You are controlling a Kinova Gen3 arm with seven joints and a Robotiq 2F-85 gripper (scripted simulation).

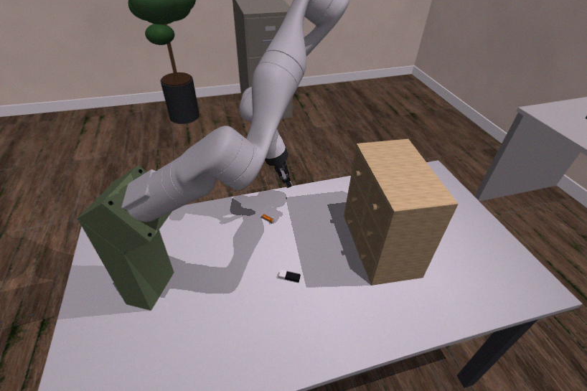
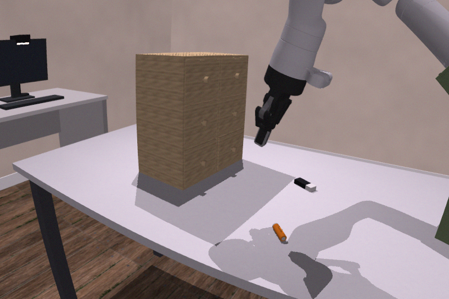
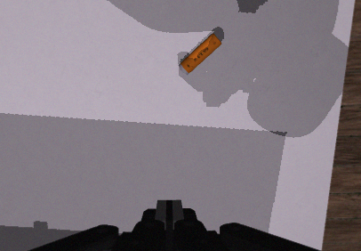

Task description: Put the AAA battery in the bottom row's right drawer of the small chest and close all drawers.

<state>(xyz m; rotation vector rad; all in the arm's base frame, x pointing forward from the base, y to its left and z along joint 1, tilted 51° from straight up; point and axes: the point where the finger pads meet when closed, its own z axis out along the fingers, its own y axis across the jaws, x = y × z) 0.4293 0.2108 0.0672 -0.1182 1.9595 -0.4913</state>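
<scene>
The orange AAA battery lies on its side on the table, slanted in the wrist view. The small wooden chest stands upright, with two columns of three drawers. All its drawers look pushed in. The right drawer of the bottom row has a small round knob and is closed. My gripper is shut and empty, pointing down at a slant above the table, off the chest's front. The battery is ahead of the fingertips in the wrist view and not touched.
A black and white block lies on the table. The green arm base stands at the table's other end from the chest. The table's edge is to the right in the wrist view, with floor beyond.
</scene>
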